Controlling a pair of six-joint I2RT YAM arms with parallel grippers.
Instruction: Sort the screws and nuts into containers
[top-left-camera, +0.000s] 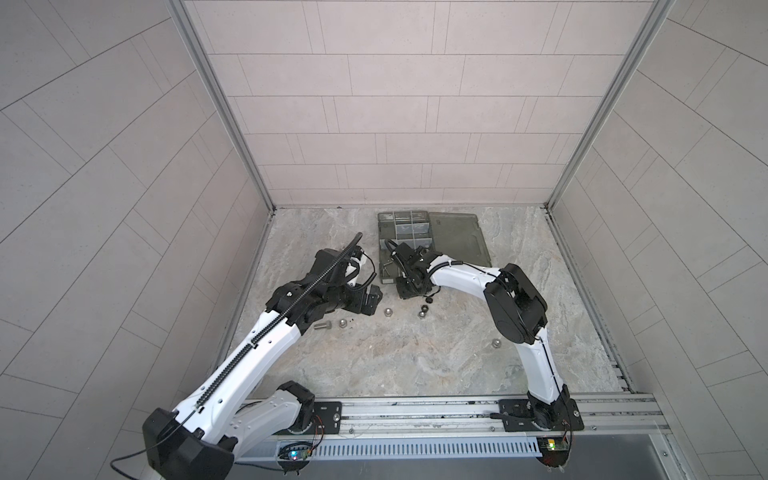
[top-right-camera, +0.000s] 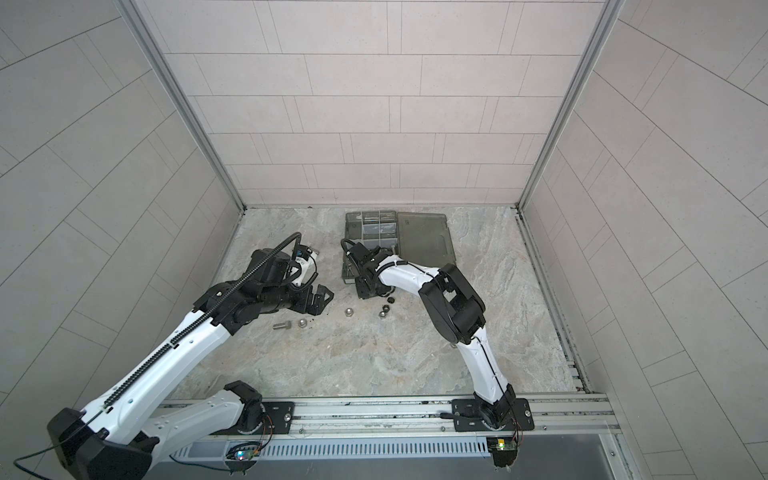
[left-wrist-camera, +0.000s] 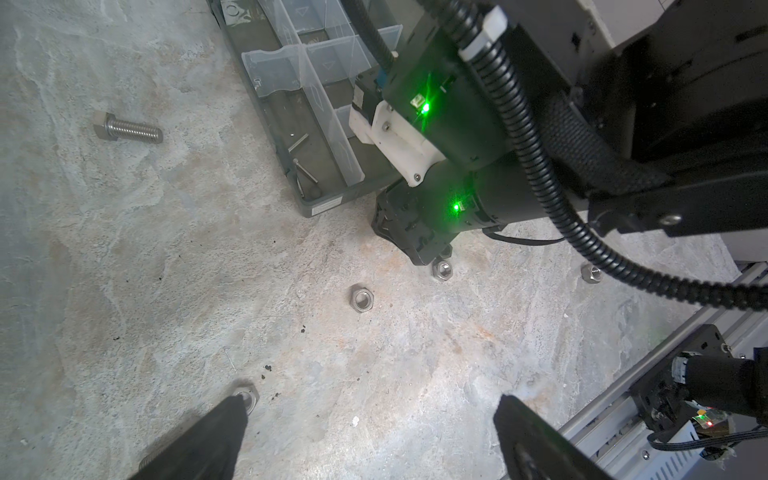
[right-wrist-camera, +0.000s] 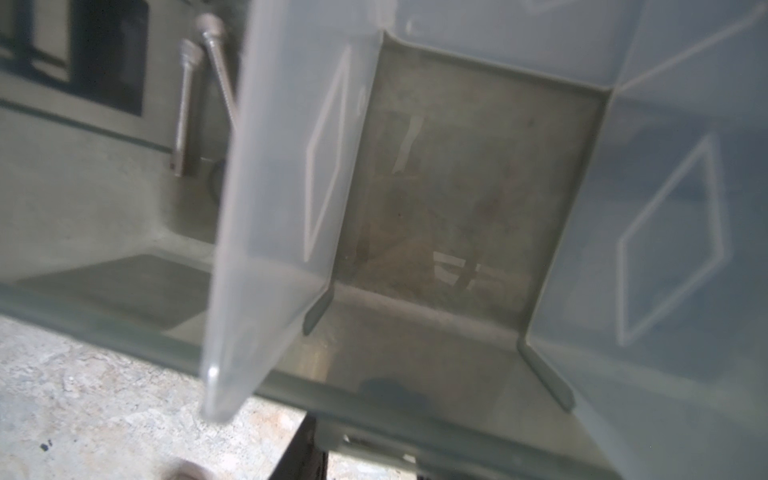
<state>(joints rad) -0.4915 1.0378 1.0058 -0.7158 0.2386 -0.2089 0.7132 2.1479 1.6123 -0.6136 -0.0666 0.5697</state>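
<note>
left gripper (top-left-camera: 372, 302): jaws spread wide with nothing between them, low over the marbled table (top-left-camera: 374, 365); in the left wrist view one finger (left-wrist-camera: 220, 432) half covers a silver nut (left-wrist-camera: 245, 399).
right gripper (top-left-camera: 409, 291): down at the near edge of the organizer box (top-left-camera: 380, 241); its wrist view looks into a bare compartment (right-wrist-camera: 465, 199); whether the jaws are clenched or hold anything cannot be told.
organizer box: one, at the back of the table, its lid (top-left-camera: 457, 239) lying open flat on its right.
thin screws (right-wrist-camera: 185, 104): two, side by side in the compartment across the translucent divider (right-wrist-camera: 274, 208) from the bare one.
thick bolts (left-wrist-camera: 126, 128): two on the table; one lies apart from the box and shows only in the left wrist view; the other bolt (top-left-camera: 322, 326) lies beside the left arm.
nuts (top-left-camera: 387, 311): six on the table in a top view. Two silver ones lie near the left gripper. Three are clustered just beside the right gripper, two black and one silver. A lone nut (top-left-camera: 495, 343) lies well apart to the right.
</note>
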